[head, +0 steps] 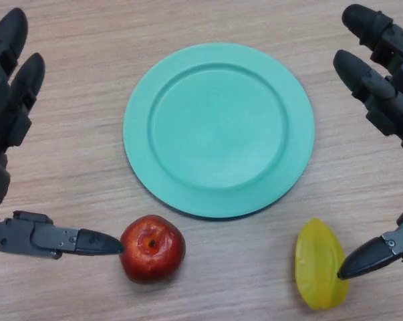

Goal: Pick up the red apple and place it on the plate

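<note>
A red apple (pixel 152 248) sits on the wooden table just in front of the green plate (pixel 218 130), at its front-left rim. The plate holds nothing. My left hand (pixel 7 100) is at the left edge, fingers straight and spread, and its thumb (pixel 87 242) points right with the tip touching or almost touching the apple's left side. My right hand (pixel 381 73) is at the right edge, fingers straight and open, holding nothing.
A yellow star fruit (pixel 319 263) lies at the front right, with my right thumb (pixel 368 257) tip at its right side. The plate lies in the middle of the table.
</note>
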